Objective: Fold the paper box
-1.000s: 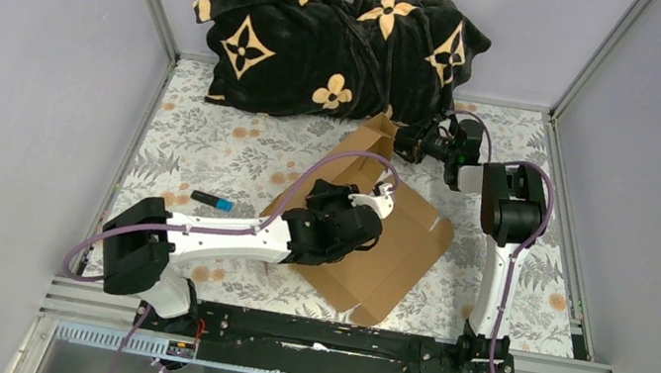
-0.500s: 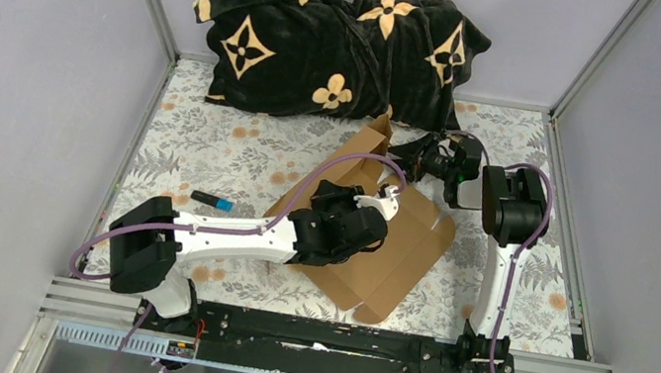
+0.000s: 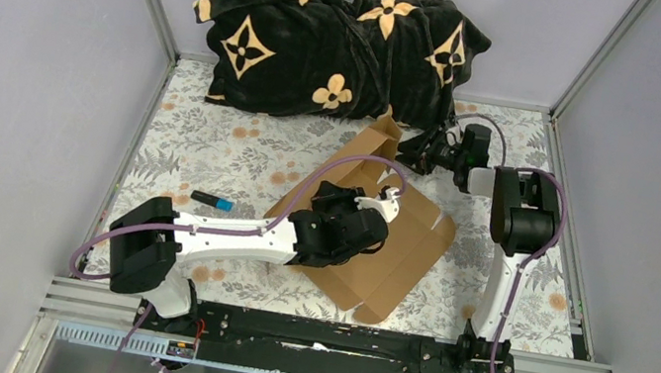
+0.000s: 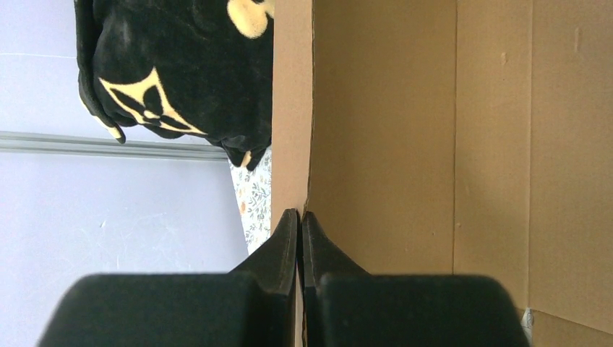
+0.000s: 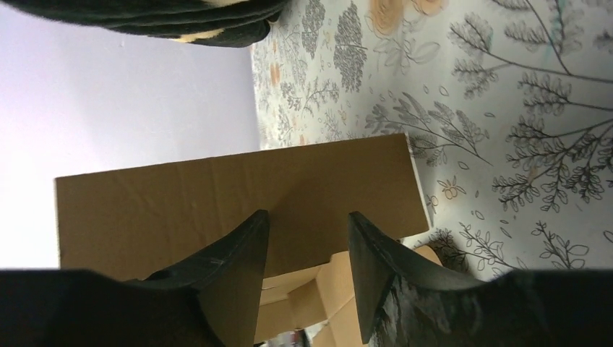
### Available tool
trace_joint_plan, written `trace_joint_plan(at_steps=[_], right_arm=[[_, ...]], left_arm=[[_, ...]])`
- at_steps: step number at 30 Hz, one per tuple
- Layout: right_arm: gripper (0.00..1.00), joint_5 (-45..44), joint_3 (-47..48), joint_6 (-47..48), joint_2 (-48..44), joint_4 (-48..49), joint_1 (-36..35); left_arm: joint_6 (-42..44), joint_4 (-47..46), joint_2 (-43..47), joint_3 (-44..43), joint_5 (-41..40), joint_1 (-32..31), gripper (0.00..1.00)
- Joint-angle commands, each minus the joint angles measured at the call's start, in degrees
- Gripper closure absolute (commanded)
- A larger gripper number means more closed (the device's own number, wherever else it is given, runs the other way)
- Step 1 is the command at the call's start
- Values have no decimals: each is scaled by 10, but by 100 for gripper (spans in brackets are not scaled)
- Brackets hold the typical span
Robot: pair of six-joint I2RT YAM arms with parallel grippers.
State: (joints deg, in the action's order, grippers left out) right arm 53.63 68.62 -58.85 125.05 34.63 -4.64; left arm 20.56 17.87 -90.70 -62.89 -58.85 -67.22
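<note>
Cardboard box (image 3: 402,248), mostly flat on the surface (image 3: 213,143); I judge it light but stiff. Left pincer (image 4: 299,217) pressed together at its crease; right pincer (image 5: 307,215) spread before the raised flap (image 3: 376,139), best gripped edgewise.

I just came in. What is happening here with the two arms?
Two robot arms are folding a brown paper box lying mostly flat on the flowered table. The left gripper, shut, sits over the middle of the sheet, apparently pinching it. The right gripper, open, is at the far flap, which stands up near the black blanket; whether it touches the flap is unclear. A marker lies apart, untouched.
</note>
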Motion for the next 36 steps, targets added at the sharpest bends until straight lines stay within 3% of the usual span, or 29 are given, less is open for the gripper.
trace_joint_plan(at_steps=[1, 11, 19, 22, 26, 31, 36], right_arm=[[48, -46, 18, 149, -71, -78, -1], [52, -53, -2, 201, -96, -56, -2], [48, -69, -41, 222, -125, -39, -1], [48, -62, -44, 195, -113, -16, 2], [47, -26, -56, 113, -91, 85, 3], [45, -20, -52, 81, -80, 102, 6], [44, -23, -93, 33, -86, 191, 14]], left_arm=[[-11, 20, -8, 4, 60, -10, 95], [-4, 25, -13, -1, 60, -14, 95], [-2, 25, -22, -9, 59, -17, 96], [-3, 25, -22, -9, 59, -17, 96], [-2, 25, -21, -7, 58, -17, 96], [-2, 26, -15, -4, 58, -17, 96], [-4, 26, -12, 1, 60, -17, 96]])
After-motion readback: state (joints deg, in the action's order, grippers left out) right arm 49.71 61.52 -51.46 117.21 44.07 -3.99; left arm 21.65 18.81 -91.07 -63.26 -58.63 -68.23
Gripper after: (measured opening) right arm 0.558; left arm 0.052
